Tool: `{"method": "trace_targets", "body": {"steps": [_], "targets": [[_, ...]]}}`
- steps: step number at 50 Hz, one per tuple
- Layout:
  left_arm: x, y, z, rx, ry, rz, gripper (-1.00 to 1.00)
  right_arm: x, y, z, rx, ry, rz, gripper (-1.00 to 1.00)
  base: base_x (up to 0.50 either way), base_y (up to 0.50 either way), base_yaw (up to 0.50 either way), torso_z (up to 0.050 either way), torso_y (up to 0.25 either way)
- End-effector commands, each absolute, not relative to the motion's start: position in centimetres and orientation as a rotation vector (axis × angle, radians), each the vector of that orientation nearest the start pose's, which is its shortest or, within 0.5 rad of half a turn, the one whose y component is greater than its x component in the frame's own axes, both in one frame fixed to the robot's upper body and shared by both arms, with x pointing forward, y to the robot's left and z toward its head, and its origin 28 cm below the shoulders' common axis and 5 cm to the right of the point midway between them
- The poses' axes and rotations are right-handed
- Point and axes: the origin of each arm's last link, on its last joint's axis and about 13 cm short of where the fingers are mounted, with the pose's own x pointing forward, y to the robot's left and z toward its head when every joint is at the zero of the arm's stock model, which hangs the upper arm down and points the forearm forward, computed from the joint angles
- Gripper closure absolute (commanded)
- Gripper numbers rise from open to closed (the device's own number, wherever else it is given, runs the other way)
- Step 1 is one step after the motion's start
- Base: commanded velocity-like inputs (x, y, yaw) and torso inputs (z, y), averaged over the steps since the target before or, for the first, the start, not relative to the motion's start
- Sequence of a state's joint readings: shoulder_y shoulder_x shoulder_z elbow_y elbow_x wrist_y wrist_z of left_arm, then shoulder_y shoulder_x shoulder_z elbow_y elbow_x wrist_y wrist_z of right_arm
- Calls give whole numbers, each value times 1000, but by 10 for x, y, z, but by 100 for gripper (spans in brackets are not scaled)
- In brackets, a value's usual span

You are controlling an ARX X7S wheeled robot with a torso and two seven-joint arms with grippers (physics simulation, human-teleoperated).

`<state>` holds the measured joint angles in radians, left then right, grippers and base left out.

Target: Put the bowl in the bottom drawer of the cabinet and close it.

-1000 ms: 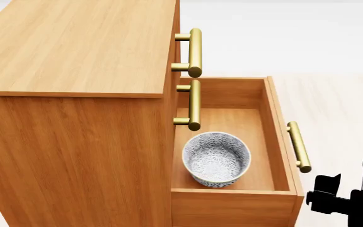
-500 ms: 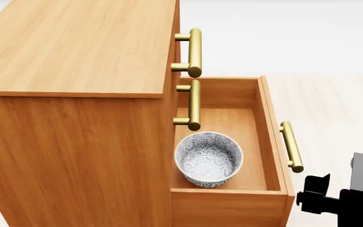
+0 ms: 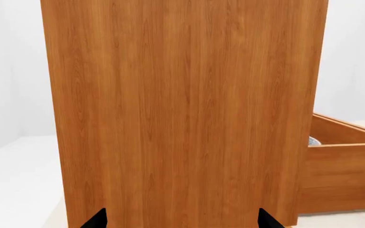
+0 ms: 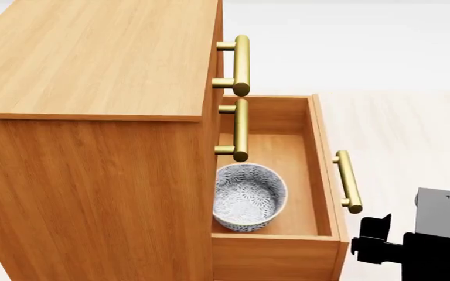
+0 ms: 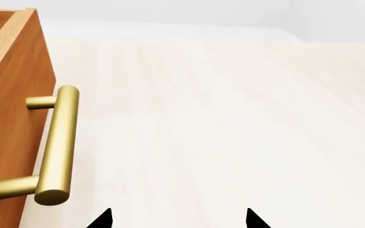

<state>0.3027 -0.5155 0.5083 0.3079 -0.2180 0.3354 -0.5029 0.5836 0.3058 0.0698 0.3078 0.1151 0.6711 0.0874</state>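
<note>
Inside the orange-brown wooden bottom drawer [image 4: 319,170] (partly pulled out of the boxy wood-grain cabinet [image 4: 92,117]) sits the small round speckled bowl [image 4: 248,196]. Right gripper [image 5: 177,219] seems spread, empty, near the brass bar handle [image 5: 57,142]; left gripper [image 3: 181,221] likewise, facing the cabinet's side.

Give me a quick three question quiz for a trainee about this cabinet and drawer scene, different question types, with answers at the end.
1. True or false: the small white-grey speckled bowl sits inside the orange-brown wooden bottom drawer.
2. Multiple choice: the bottom drawer of the boxy orange-brown wood-grain cabinet is A) fully shut, B) partly open, C) removed.
3. Short answer: is the right gripper gripping the drawer's brass bar handle?

Key
1. True.
2. B.
3. No. In the right wrist view its fingertips stand apart over bare floor, beside the handle.
</note>
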Motion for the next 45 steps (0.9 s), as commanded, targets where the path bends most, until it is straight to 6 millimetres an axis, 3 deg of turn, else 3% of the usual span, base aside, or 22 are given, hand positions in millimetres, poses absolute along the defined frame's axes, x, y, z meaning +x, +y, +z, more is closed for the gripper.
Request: {"method": "trace_targets", "body": {"steps": [1, 45], "targets": [[112, 205, 31, -15, -132, -114, -100, 311, -197, 80, -66, 378, -267, -100, 0, 0, 0, 0, 0], [112, 206, 29, -20, -134, -115, -100, 312, -166, 74, -100, 384, -161, -100, 0, 0, 0, 0, 0]]}}
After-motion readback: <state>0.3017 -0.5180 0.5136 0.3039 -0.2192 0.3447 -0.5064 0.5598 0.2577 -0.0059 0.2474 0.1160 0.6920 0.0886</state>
